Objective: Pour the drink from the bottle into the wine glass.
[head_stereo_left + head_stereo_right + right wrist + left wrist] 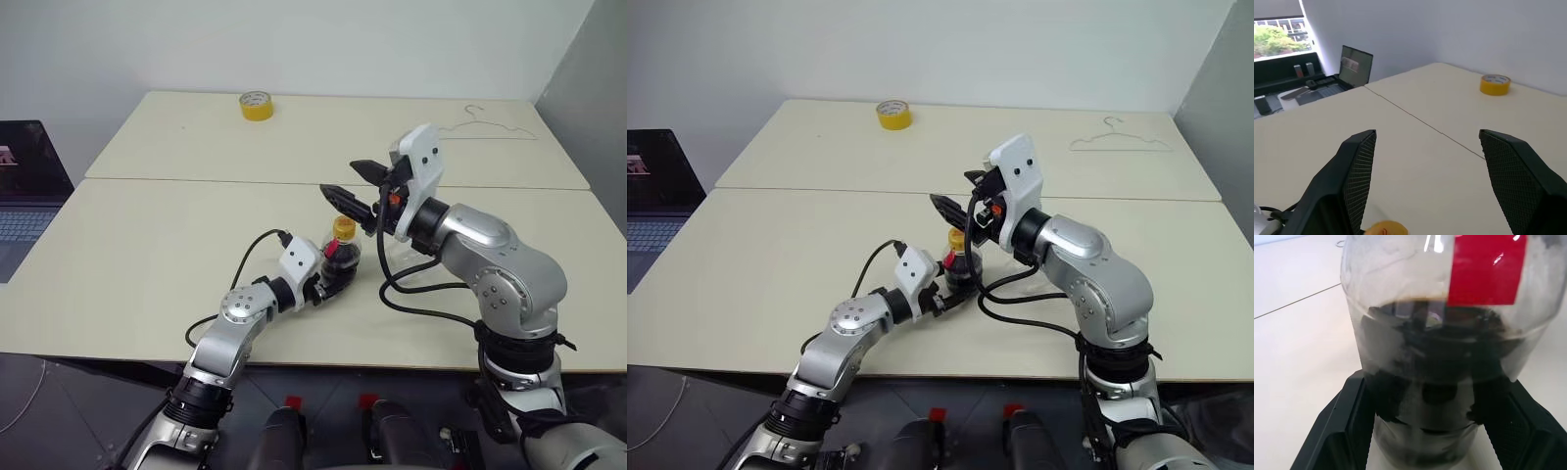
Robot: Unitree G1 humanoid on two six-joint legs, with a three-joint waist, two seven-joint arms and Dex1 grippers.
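Sitting upright on the near half of the counter (147, 255) is the bottle (342, 253), with the left pincer (328, 279) clamped around its lower body, one black finger on each side. The yellow cap (344, 228) is on, and a red label (1488, 269) shows at the neck in the left wrist view. The drink (1435, 382) is dark and fills the bottom part of the bottle, with the clear upper part above it. Right pincer (355, 188) hangs in the air just above and a bit behind the cap, fingers spread wide apart with nothing between them, not touching the bottle; in the right wrist view the cap peeks in at the edge between the two fingers. I honestly can't make out the wine glass for sure, there's a faint clear shape just right of the bottle behind the right arm's cable but it's too hard to tell. Further back on the far half of the counter there's a yellow tape roll (257, 104) toward the left and a wire hanger (487, 127) toward the right, both well apart from the bottle. A laptop (27, 186) sits off the counter's left side.
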